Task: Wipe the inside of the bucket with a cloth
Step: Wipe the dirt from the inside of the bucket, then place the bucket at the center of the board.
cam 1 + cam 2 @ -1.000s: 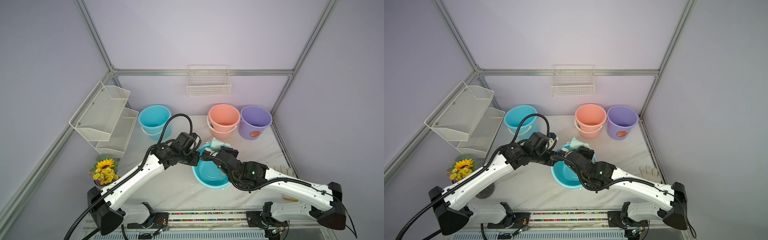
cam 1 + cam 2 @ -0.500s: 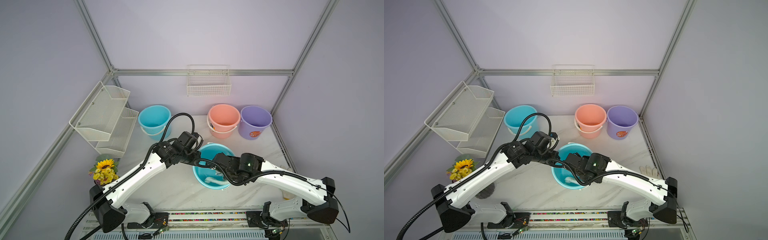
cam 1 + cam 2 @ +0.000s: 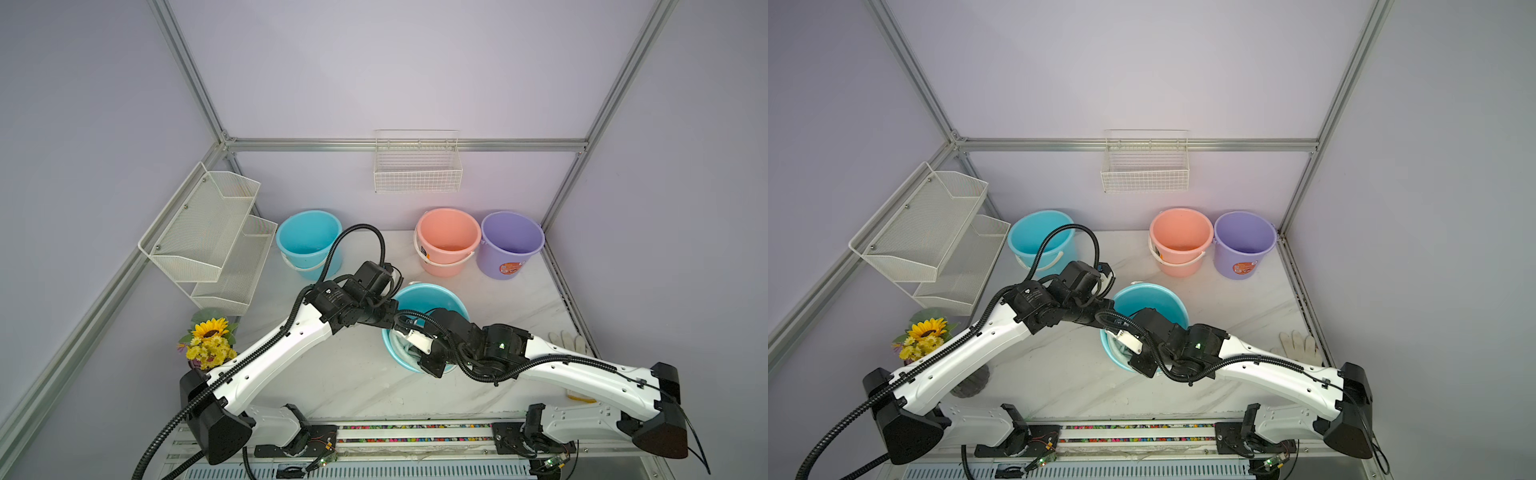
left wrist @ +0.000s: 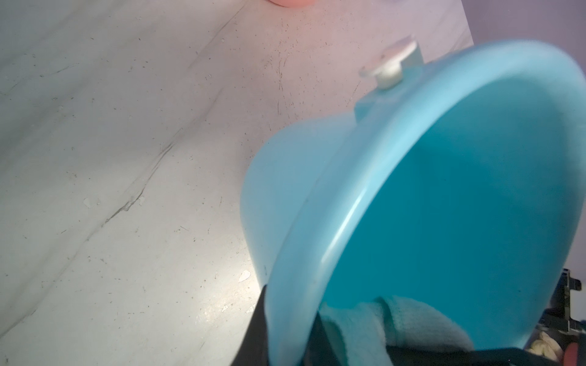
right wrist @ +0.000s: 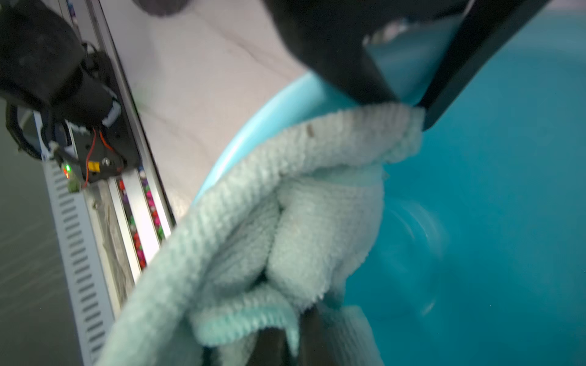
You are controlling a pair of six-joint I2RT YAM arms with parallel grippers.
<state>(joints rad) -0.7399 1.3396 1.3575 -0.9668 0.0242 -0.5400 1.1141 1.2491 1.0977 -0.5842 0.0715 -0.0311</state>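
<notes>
The left arm rises from the lower left of both top views, past the sunflowers (image 3: pixel 210 338) on the desk (image 3: pixel 332 374). Its left hand (image 3: pixel 388 319) is clamped on the left side of the bucket's rim. At the bottom of the left wrist view, its dark fingers (image 4: pixel 255 336) straddle the wall, one outside and one inside.

The bucket (image 3: pixel 430 289) stands mid-frame, well apart from the back buckets (image 3: pixel 309 237). The cloth (image 3: pixel 400 345) is inside it, bunched against the lower-left wall just beside the left hand's inner finger. In the right wrist view its top fold touches that finger.

The right hand (image 5: pixel 295 339) is down in the bucket, closed on a wad of the cloth. Its arm comes in from the lower right. A glove (image 3: pixel 567 338) lies at the desk's right edge, out of play.

The likely trouble lies at the rim. A single pinch on thin plastic has to resist every sideways push of the wipe, so a hard stroke could twist the bucket out of that grip or skid it across the smooth desk. The cloth could also snag on the left hand's inner finger and be tugged from the right hand. Because it is bunched, little cloth meets the wall, and bare fingers may scrape the plastic instead. The two wrists also work very close together and could knock each other.
</notes>
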